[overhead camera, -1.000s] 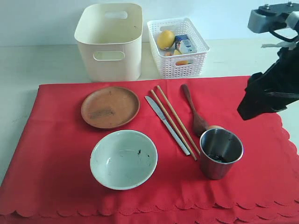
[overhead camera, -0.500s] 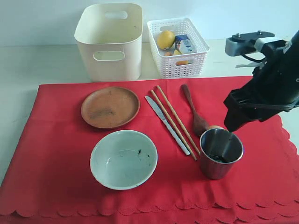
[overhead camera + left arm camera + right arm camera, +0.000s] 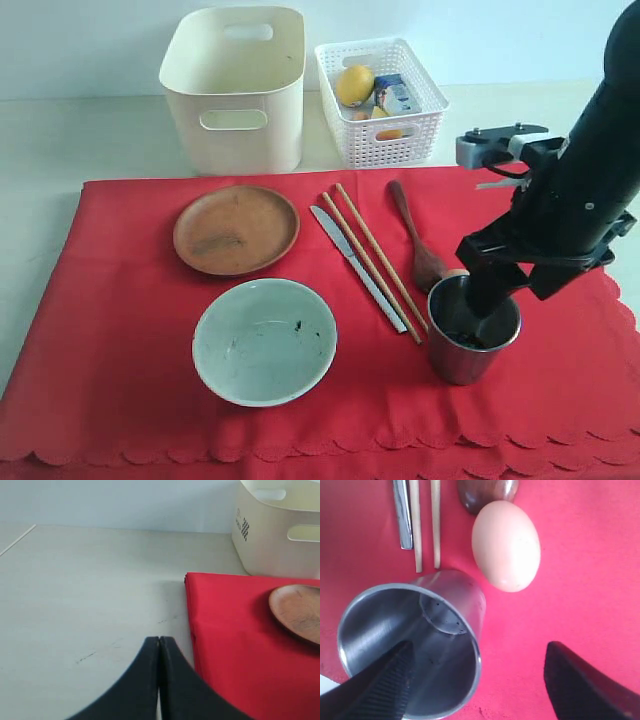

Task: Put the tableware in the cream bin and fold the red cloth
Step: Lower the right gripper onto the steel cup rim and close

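Observation:
On the red cloth [image 3: 120, 330] lie a brown plate [image 3: 236, 229], a pale bowl [image 3: 264, 341], a knife [image 3: 358, 268], chopsticks [image 3: 375, 258], a dark wooden spoon [image 3: 415, 240] and an upright steel cup [image 3: 473, 330]. The cream bin [image 3: 235, 90] stands behind the cloth. My right gripper [image 3: 495, 300] is open over the cup. In the right wrist view the right gripper [image 3: 479, 652] has one finger inside the cup [image 3: 447, 595] and the other outside, above the cloth. My left gripper [image 3: 159, 640] is shut and empty over bare table beside the cloth's edge [image 3: 240, 645].
An egg [image 3: 506, 545] lies on the cloth between the cup and the spoon's bowl [image 3: 487, 492]. A white lattice basket [image 3: 380, 100] holding a lemon and a milk carton stands right of the bin. The plate [image 3: 297, 612] and bin [image 3: 280, 530] show in the left wrist view.
My right arm has come down and leftward from the right edge to the steel cup, and one finger now dips into it. The tableware has not moved.

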Robot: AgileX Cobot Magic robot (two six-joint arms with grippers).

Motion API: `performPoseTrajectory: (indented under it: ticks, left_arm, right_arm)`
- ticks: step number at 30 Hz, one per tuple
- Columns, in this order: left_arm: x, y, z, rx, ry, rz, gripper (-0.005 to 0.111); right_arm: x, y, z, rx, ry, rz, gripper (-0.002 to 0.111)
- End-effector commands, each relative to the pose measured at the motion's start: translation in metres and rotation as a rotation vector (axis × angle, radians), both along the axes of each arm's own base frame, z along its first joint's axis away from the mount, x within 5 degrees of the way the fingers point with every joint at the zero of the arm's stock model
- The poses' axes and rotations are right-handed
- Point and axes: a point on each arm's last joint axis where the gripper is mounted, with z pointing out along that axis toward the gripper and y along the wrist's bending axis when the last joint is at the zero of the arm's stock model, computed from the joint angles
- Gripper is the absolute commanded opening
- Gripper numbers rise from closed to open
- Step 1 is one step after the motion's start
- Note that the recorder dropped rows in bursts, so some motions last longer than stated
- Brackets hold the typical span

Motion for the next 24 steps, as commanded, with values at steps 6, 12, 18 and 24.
performPoseTrajectory:
  ticks: [6,12,18,24]
  left_arm:
    - [0.0,0.0,0.002,-0.002,-0.019,0.001,0.0]
    - [0.0,0.0,0.002,-0.002,-0.019,0.001,0.0]
    - [0.0,0.0,0.002,-0.002,-0.019,0.001,0.0]
    - [0.0,0.0,0.002,-0.002,-0.019,0.001,0.0]
  right_arm:
    - [0.006,0.001,-0.024,-0.014,0.051,-0.007,0.069]
    - [0.009,0.002,-0.035,-0.02,0.066,-0.013,0.065]
    - [0.011,0.002,-0.038,-0.016,0.058,-0.021,0.046]
    - [0.012,0.003,-0.038,-0.013,0.05,-0.024,0.015]
